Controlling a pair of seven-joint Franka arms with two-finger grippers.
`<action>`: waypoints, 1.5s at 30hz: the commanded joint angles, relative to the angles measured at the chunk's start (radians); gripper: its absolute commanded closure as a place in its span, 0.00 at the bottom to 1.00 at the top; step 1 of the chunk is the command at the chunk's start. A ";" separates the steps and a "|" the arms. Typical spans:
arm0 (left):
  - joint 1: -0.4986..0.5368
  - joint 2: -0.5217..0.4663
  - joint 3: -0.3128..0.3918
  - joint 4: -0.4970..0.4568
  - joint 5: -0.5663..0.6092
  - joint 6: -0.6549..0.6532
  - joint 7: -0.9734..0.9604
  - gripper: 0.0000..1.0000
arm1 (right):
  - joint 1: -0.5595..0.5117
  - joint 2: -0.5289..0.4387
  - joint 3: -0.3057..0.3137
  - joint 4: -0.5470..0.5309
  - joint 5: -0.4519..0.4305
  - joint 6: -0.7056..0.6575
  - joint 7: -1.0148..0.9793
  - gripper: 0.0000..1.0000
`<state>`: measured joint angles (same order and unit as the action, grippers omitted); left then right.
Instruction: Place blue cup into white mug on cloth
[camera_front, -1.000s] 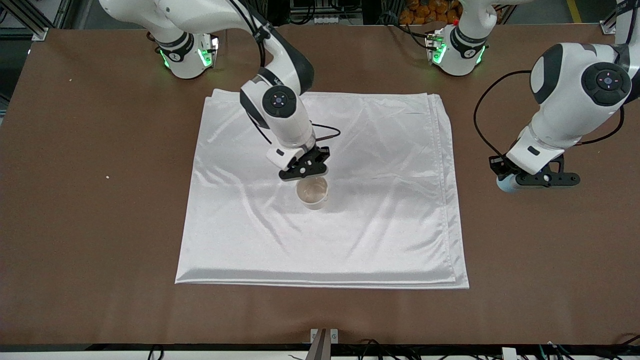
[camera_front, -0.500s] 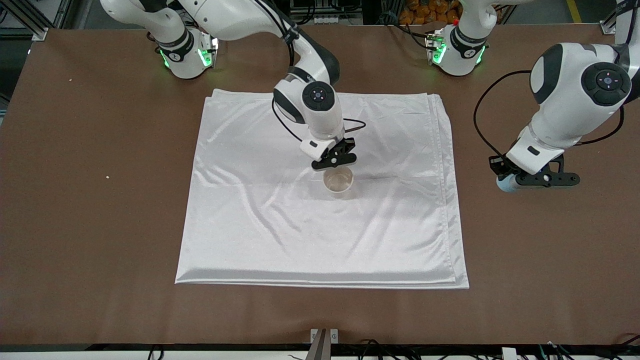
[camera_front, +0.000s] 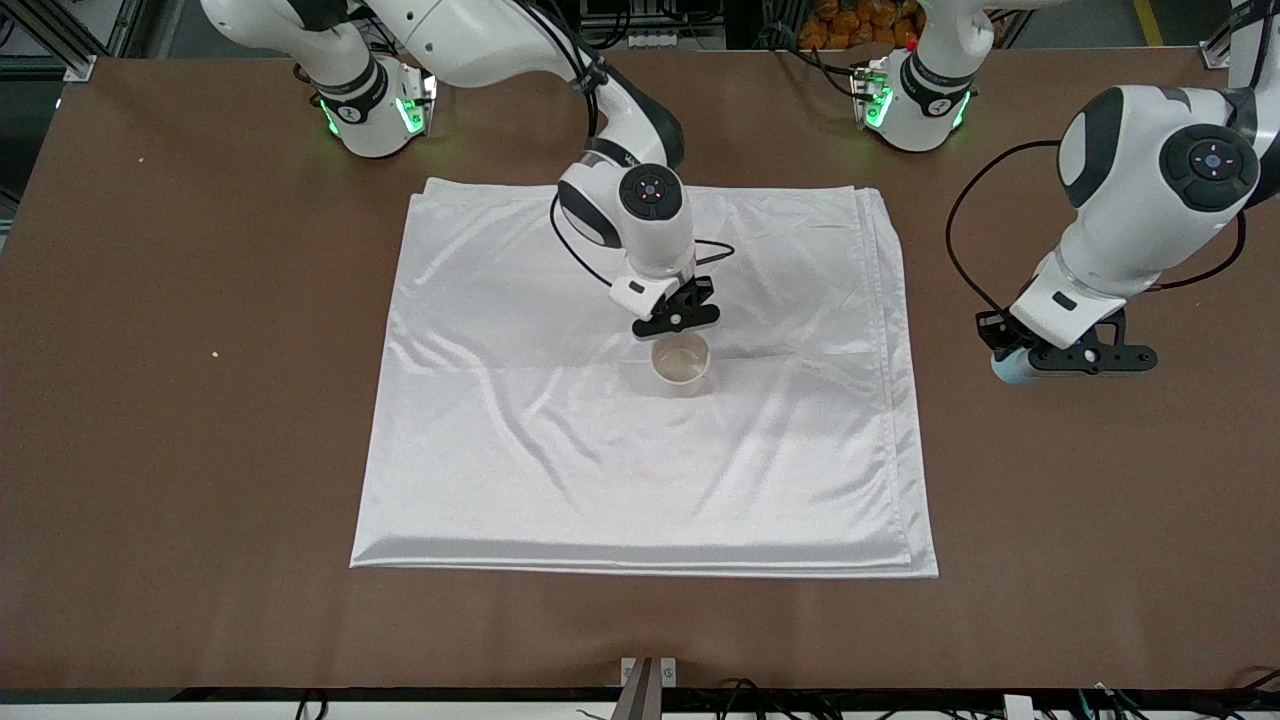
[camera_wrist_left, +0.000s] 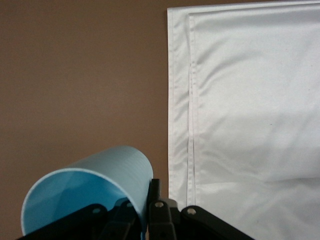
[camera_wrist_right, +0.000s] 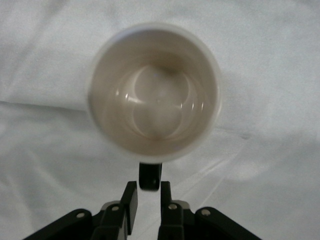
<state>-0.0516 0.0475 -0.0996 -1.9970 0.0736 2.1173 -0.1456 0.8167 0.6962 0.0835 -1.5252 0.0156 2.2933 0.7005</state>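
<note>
Right pincer (camera_front: 678, 322) poised low over the cloth (camera_front: 560, 450), fingers (camera_wrist_right: 131, 199) drawn close together around the black handle (camera_wrist_right: 149, 176) of the white mug (camera_front: 681, 362); whether actually pressing it, cannot tell. White mug upright on the cloth near its middle, directly below that pincer, pale inside showing. Left pincer (camera_front: 1080, 358) over bare bench (camera_front: 1100, 520) just off the cloth's edge, clamped on the blue cup (camera_wrist_left: 92, 190), cup upright.
</note>
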 joint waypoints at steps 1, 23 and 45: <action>0.001 -0.009 -0.008 0.004 0.021 -0.016 -0.009 1.00 | 0.004 0.017 -0.001 0.034 -0.019 -0.005 0.022 0.00; 0.007 0.011 -0.166 0.038 0.020 -0.016 -0.190 1.00 | -0.120 -0.233 -0.004 0.036 0.000 -0.406 0.025 0.00; -0.123 0.236 -0.390 0.257 0.081 -0.109 -0.663 1.00 | -0.350 -0.581 -0.048 0.054 -0.086 -0.854 -0.154 0.00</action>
<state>-0.1088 0.1858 -0.4835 -1.8421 0.0932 2.0427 -0.6897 0.5142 0.1743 0.0363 -1.4482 -0.0303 1.4709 0.6388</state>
